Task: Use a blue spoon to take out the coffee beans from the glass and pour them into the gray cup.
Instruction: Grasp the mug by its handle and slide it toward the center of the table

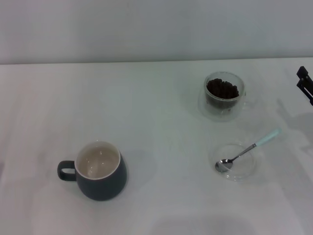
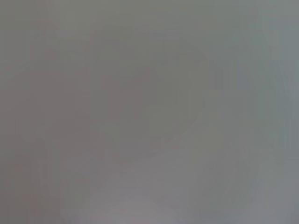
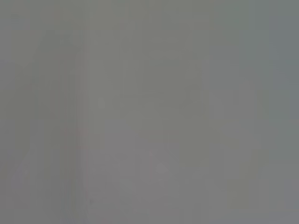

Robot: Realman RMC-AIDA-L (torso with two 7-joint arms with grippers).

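Observation:
In the head view the blue spoon (image 1: 247,150) lies with its metal bowl in a flat clear glass dish (image 1: 234,162) at the right front, its pale handle pointing back and right. The glass (image 1: 223,95) stands behind it, holding a heap of coffee beans (image 1: 222,89). The gray cup (image 1: 99,170) stands at the left front, its cream inside empty, handle to the left. My right gripper (image 1: 305,84) shows only as a dark tip at the right edge, apart from the spoon and glass. My left gripper is out of view. Both wrist views show only plain grey.
The objects stand on a white table (image 1: 156,117) that ends at a pale wall at the back.

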